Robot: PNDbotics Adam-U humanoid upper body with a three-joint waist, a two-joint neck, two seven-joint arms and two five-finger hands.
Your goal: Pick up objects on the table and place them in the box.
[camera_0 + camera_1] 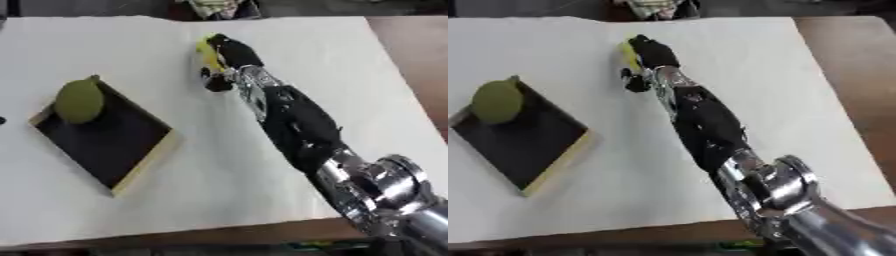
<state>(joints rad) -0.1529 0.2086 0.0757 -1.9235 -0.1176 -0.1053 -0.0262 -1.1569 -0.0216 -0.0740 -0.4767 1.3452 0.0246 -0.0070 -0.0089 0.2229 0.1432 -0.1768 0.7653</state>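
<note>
My right hand [229, 55] reaches far across the white table [350, 60] from the lower right. Its fingers are curled round a yellow object [207, 52], which shows only as a strip at the hand's left side. To the left lies a shallow box [105, 134] with a black inside and pale wooden rim. A round olive-green object [79, 101] rests in the box's upper corner. My left hand shows in neither view.
Brown tabletop [411, 55] is bare beyond the white cover's right edge. Some cloth-like things [214, 6] lie past the far edge. A small dark shape [3, 120] sits at the left border.
</note>
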